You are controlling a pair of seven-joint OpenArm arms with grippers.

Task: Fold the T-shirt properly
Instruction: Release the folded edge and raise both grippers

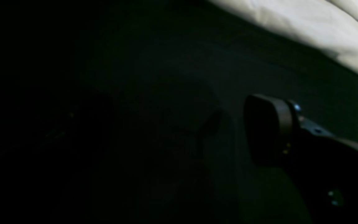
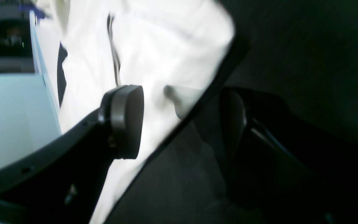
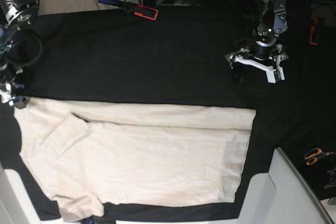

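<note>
The cream T-shirt (image 3: 142,156) lies spread flat on the black table cloth (image 3: 157,51), filling the lower half of the base view, with a sleeve at the left. My right gripper (image 3: 9,95) is at the shirt's upper left corner. In the right wrist view it (image 2: 180,119) stands open, and the T-shirt's edge (image 2: 166,46) runs below and between its two fingers. My left gripper (image 3: 255,69) hovers over bare cloth at the upper right, apart from the shirt. The left wrist view is dark: one finger (image 1: 269,130) shows, and the T-shirt (image 1: 306,25) is in the top right corner.
A blue and red clamp (image 3: 128,6) lies at the table's far edge. Orange scissors (image 3: 315,155) sit at the right. A light grey panel (image 3: 286,192) stands at the front right corner, and cables and equipment lie behind the table.
</note>
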